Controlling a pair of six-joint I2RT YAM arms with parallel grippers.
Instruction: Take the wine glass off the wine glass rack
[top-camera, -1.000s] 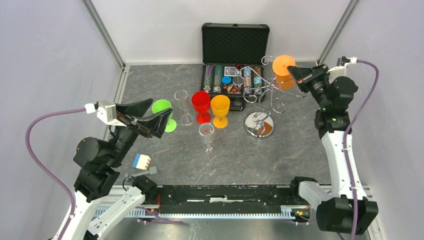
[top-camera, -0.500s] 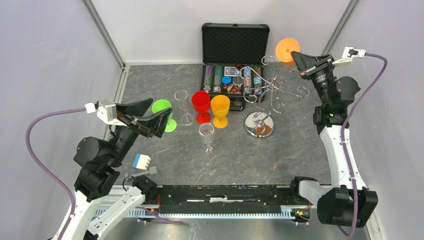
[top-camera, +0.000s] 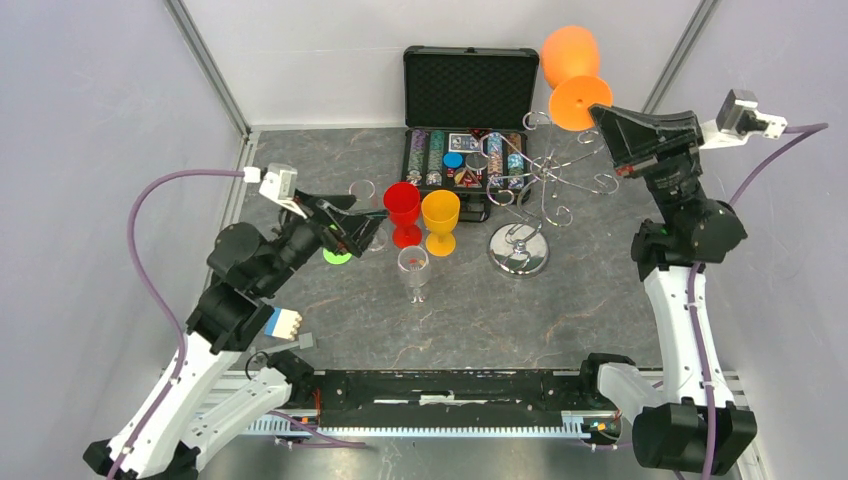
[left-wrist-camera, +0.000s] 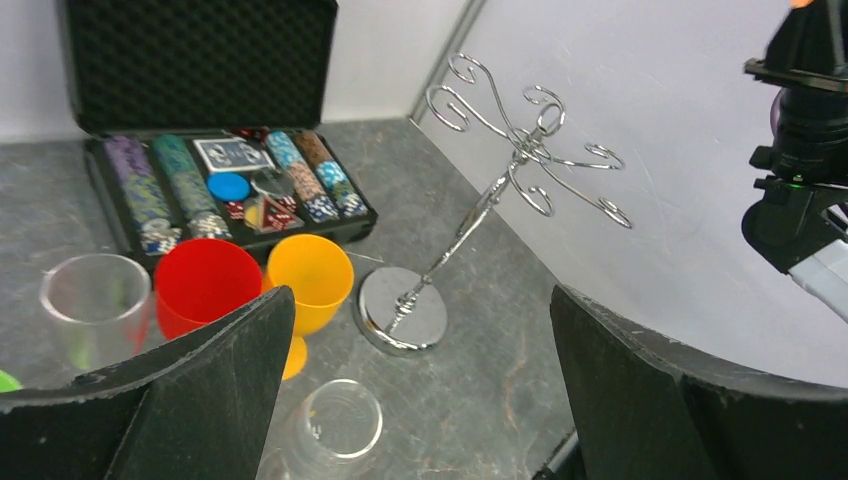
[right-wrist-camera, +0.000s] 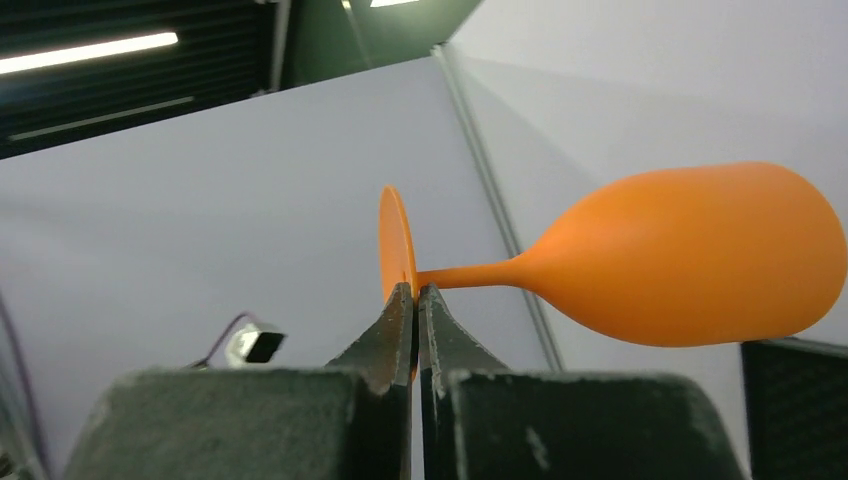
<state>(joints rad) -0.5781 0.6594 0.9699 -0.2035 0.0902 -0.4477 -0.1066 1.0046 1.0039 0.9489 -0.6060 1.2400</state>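
Change: orange wine glass (top-camera: 570, 68) rose clear of the hooks, now just above my right gripper (right-wrist-camera: 415, 300).
Grip: clamped on its foot.
Wine glass rack (top-camera: 535, 185): below me, bare, so removal looked done.
Left gripper (top-camera: 352, 228): wide, empty.

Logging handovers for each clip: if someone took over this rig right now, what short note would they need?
Right gripper: shut on the foot of the orange wine glass, held high in the air.
Left gripper: open, holding nothing.
Wine glass rack: upright on the table, its visible hooks bare.
Done: the glass is off the rack.
Left: probably set the glass down on the table and release it.
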